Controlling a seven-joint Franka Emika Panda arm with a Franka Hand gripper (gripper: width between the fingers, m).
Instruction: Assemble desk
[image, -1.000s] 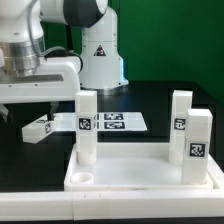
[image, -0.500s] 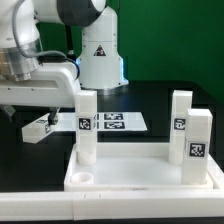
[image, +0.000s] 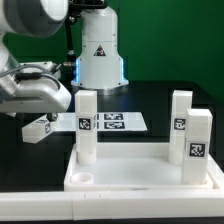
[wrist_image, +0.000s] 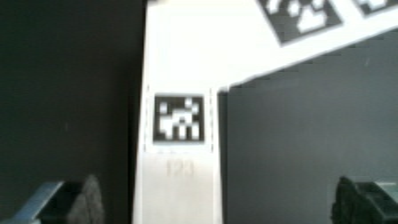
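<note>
Above the loose fourth leg (image: 38, 128) lying off the desk panel's (image: 140, 178) back-left corner, the open-jawed gripper (wrist_image: 217, 205) has swung lower, poised to grasp it.

Bright, even overhead light across the exterior view, with white plastic close to washed out. Soft, short shadows only, on the black table (image: 150, 100) beside the upright legs (image: 87, 125). Faint sheen on the panel (image: 140, 170) rim nearest the camera. Coarse and low in resolution, with the arm (image: 35, 60) smeared at the exterior view's left. Dimmer and softer in the wrist view: blurred tag (wrist_image: 178, 117), dark unfocused fingertips (wrist_image: 71, 200) at the frame's edge.
</note>
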